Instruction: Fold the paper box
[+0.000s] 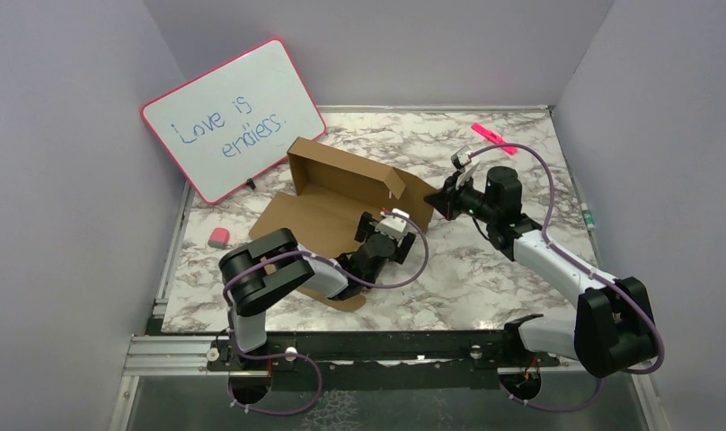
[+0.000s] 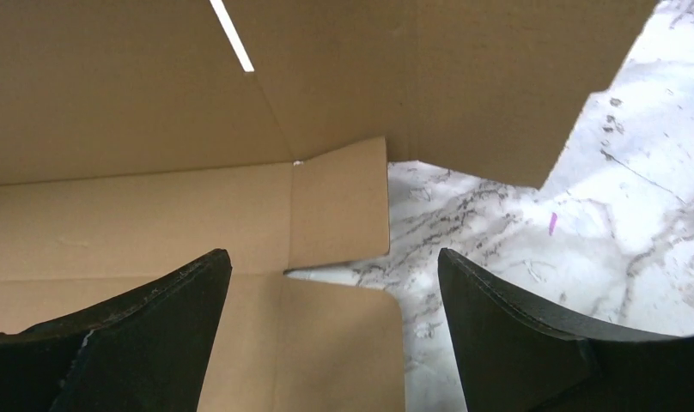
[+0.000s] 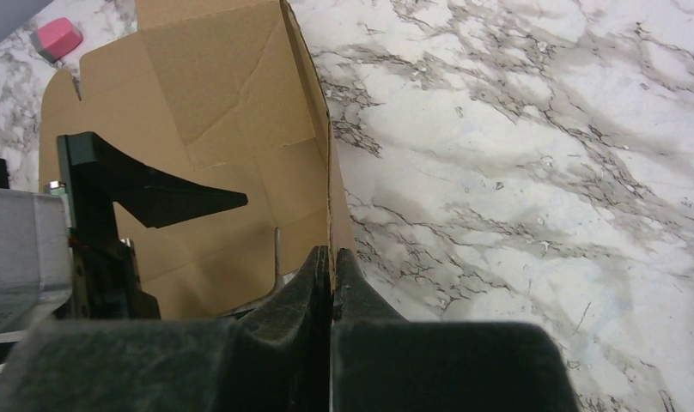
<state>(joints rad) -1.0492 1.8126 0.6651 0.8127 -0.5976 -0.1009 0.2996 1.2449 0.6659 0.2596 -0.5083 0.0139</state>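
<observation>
The paper box [image 1: 328,199] is a plain brown cardboard sheet on the marble table, its back wall and right side panel raised. My right gripper [image 1: 442,199] is shut on the top edge of the raised right side panel [image 3: 326,172] and holds it upright. My left gripper [image 1: 384,232] is open and empty, low over the sheet's front right corner. In the left wrist view the left gripper [image 2: 333,266] has its black fingers [image 2: 155,318] spread over a flat flap [image 2: 326,343] and bare marble. The left gripper also shows in the right wrist view [image 3: 146,193], inside the box.
A pink-framed whiteboard [image 1: 234,117] leans at the back left. A pink eraser [image 1: 218,237] lies left of the box, also in the right wrist view [image 3: 56,37]. A pink marker [image 1: 492,136] lies at the back right. Grey walls enclose the table on three sides.
</observation>
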